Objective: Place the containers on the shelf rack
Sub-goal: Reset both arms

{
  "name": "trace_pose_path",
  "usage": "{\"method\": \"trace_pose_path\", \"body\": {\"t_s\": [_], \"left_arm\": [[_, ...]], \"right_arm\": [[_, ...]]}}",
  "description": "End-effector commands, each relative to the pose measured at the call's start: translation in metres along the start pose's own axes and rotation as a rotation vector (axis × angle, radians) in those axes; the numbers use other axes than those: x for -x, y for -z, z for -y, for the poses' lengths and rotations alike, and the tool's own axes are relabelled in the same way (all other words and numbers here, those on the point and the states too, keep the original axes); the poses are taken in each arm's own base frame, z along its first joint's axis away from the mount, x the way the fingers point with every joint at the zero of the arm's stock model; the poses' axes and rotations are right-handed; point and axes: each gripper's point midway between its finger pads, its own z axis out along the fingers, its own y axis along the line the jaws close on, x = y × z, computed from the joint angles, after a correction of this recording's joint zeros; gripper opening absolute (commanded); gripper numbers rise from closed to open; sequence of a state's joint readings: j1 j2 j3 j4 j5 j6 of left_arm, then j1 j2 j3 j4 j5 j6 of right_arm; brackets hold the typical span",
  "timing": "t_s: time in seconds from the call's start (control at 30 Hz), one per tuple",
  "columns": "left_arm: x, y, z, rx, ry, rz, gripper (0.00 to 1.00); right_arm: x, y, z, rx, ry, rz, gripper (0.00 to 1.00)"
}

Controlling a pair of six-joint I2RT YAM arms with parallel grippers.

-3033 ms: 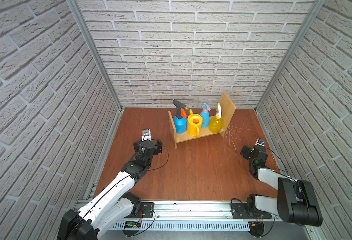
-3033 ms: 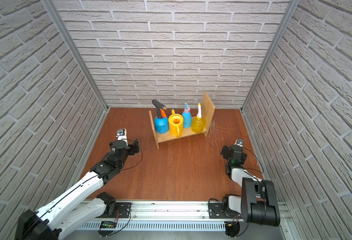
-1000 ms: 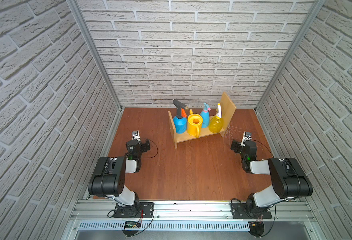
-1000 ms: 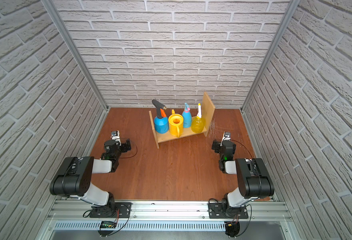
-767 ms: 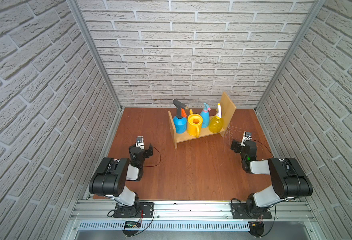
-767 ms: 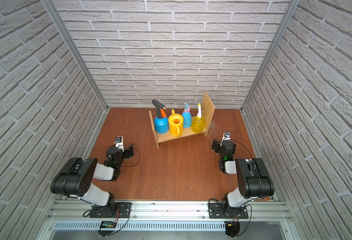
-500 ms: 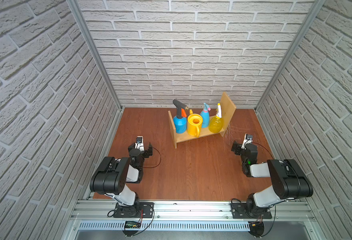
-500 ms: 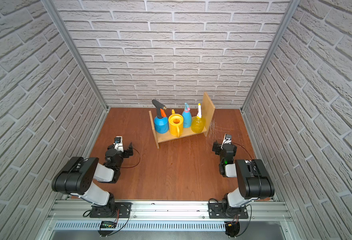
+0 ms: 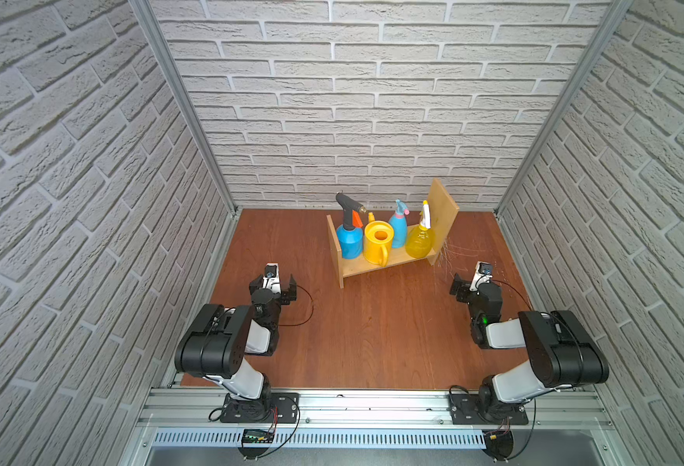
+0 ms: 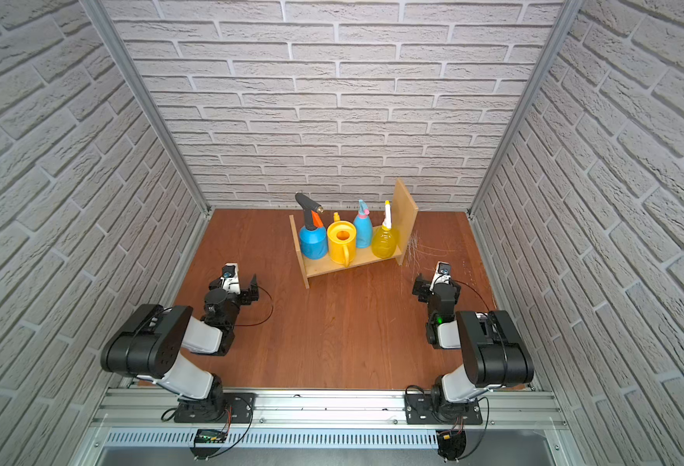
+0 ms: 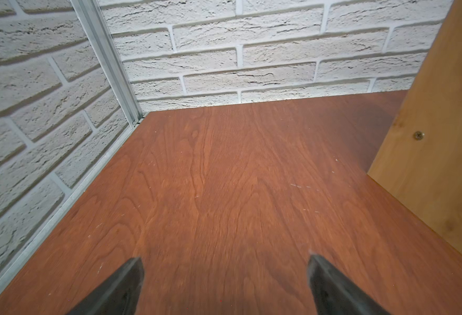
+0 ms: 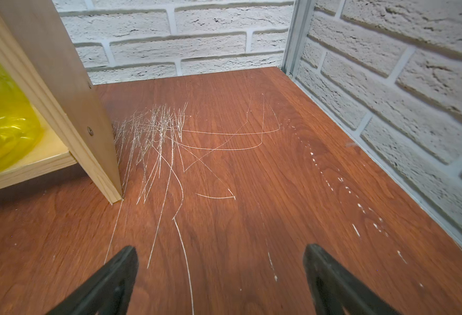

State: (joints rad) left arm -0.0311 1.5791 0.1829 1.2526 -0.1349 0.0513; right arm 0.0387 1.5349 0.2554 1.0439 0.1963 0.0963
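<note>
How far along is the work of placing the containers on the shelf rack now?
Done: all four containers stand upright on the shelf rack: the blue pump sprayer, yellow watering can, blue teardrop spray bottle and clear yellow spray bottle. In hand: nothing; the left gripper and right gripper are open and empty, apart from the rack. Left: no container lies on the table, so the job looks finished.
</note>
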Motion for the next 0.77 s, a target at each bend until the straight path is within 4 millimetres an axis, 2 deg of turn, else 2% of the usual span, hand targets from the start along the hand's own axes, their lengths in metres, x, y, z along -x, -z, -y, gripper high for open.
{"method": "trace_pose_path", "body": {"t_s": [0.0, 0.17, 0.73], "left_arm": [[0.009, -0.005, -0.004, 0.015, 0.011, 0.014, 0.98], [0.01, 0.008, 0.001, 0.009, -0.015, 0.07, 0.98], [0.01, 0.005, 0.0, 0.017, -0.014, 0.065, 0.98]], "right_arm": [[0.019, -0.001, -0.009, 0.038, 0.008, 0.054, 0.99], [0.019, -0.001, -0.011, 0.048, 0.014, 0.054, 0.99], [0.019, -0.001, -0.011, 0.049, 0.015, 0.053, 0.99]]}}
